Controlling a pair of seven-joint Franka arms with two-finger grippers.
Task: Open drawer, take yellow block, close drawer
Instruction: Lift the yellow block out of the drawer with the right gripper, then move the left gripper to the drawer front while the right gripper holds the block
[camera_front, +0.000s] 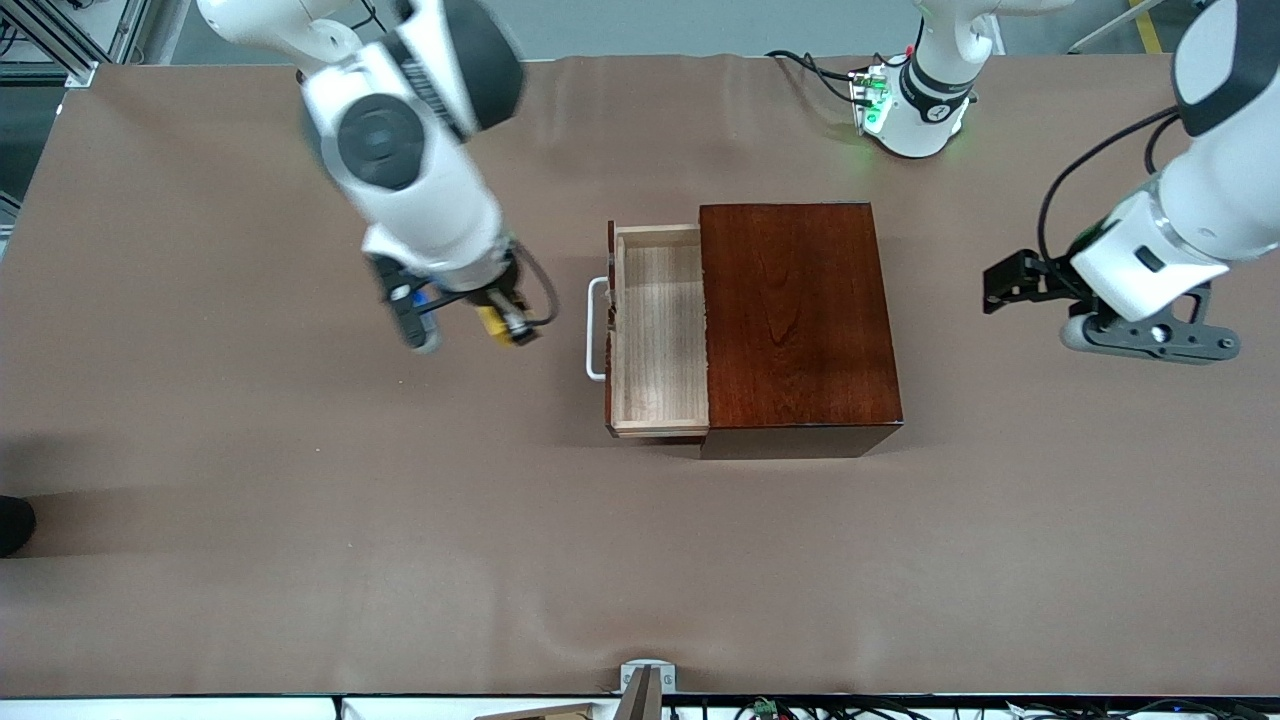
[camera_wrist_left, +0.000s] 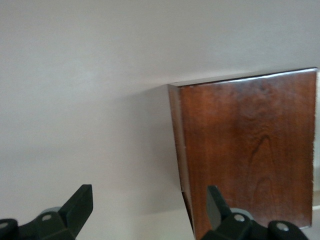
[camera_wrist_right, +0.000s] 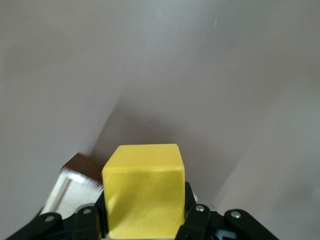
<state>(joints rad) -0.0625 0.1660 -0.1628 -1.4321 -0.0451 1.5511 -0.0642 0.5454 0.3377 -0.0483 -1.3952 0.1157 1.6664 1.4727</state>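
**A:** Brown cloth covers the whole surface (camera_front: 250, 560), faintly creased. Where is the yellow block (camera_front: 491, 321)?

**B:** Between the fingers of the right gripper (camera_front: 497, 323), up in the air over bare cloth, off the handle end of the drawer (camera_front: 660, 330) toward the right arm's end of the surface. In the right wrist view the yellow block (camera_wrist_right: 144, 190) sits clamped between the two black fingers (camera_wrist_right: 196, 220), one flat face toward the camera.

**A:** And the drawer itself?

**B:** Pulled out of the dark reddish-brown box (camera_front: 795, 320). Its pale-wood tray is exposed and nothing lies in it. The white bar handle (camera_front: 596, 330) sticks out from its front, toward the right arm's end. A corner of the tray and the box (camera_wrist_right: 75, 172) shows in the right wrist view, past the block.

**A:** What about the box?

**B:** It stands near the middle of the surface, glossy top up, with the drawer opening facing the right arm's end.

**A:** And the left arm?

**B:** It is moving. The left gripper (camera_front: 1010, 282) hangs over bare cloth toward the left arm's end, well apart from the box. Its fingers (camera_wrist_left: 77, 205) are spread wide with nothing between them, and the left wrist view looks past them at the box top (camera_wrist_left: 247, 150).
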